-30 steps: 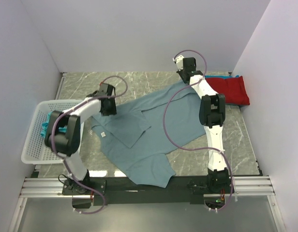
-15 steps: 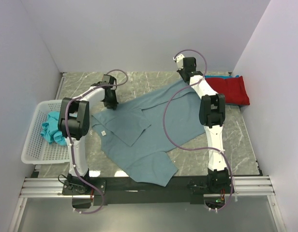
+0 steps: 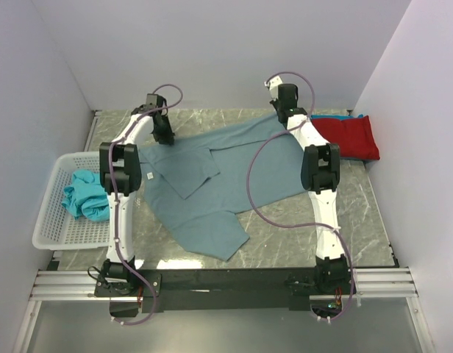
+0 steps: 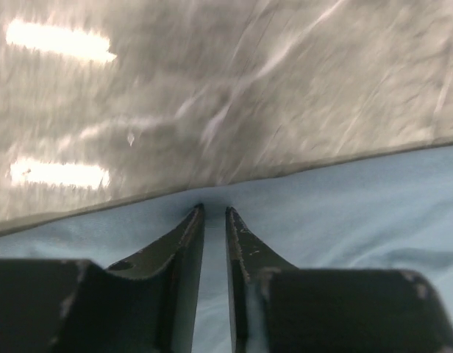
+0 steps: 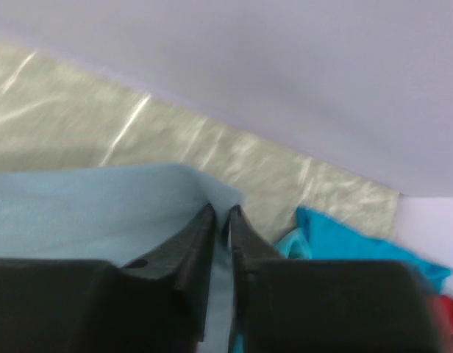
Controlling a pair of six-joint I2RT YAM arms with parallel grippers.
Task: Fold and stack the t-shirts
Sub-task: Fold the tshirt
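Note:
A large slate blue-grey t-shirt [image 3: 219, 176] lies spread on the marble table. My left gripper [image 3: 162, 137] is shut on its far left edge; in the left wrist view the fingers [image 4: 245, 243] pinch the blue fabric [image 4: 344, 206]. My right gripper [image 3: 282, 116] is shut on its far right corner; the right wrist view shows the fabric [image 5: 87, 213] pinched between the fingers [image 5: 193, 246]. A folded red t-shirt [image 3: 349, 137] lies at the far right on a teal one [image 5: 344, 235]. A crumpled teal t-shirt [image 3: 85, 194] sits in the basket.
A white plastic basket [image 3: 48, 220] stands at the left edge of the table. White walls close in the back and both sides. The arm bases sit on a rail along the near edge.
Both grippers have pulled the blue-grey shirt toward the far wall. The left arm stretched out and away from the basket, and the shirt's near end slid up the table.

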